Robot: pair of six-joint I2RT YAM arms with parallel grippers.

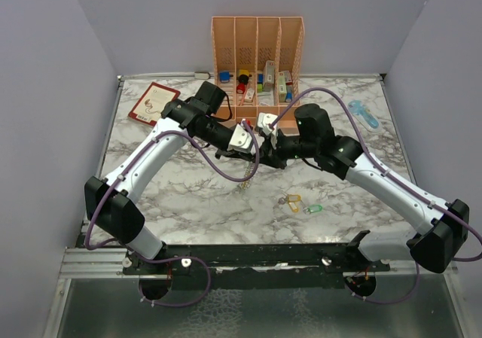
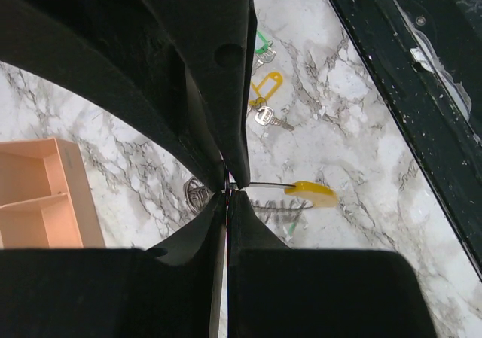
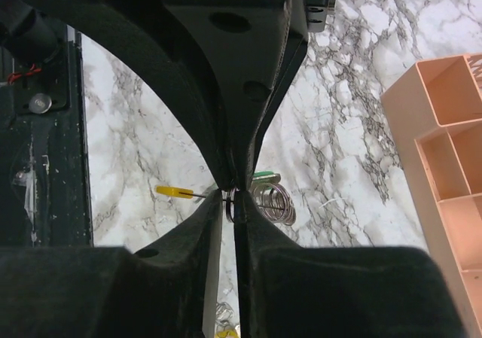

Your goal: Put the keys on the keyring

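My two grippers meet above the middle of the marble table. The left gripper [image 2: 227, 192] is shut on the keyring [image 2: 263, 184], a thin silver wire running right from its tips. A yellow-headed key [image 2: 310, 193] hangs on that wire. The right gripper [image 3: 230, 201] is pinched on the small split ring [image 3: 228, 206] of a key, with a green key head [image 3: 263, 176] and coiled rings [image 3: 277, 202] just behind its tips. In the top view the grippers [image 1: 254, 152] nearly touch. Three loose keys, two yellow [image 1: 291, 201] and one green [image 1: 313, 208], lie on the table nearer the arm bases.
A peach divided organizer [image 1: 257, 59] with small coloured items stands at the back. A red book [image 1: 153, 102] lies back left and a light blue object [image 1: 364, 114] back right. The black rail [image 1: 256, 255] runs along the near edge.
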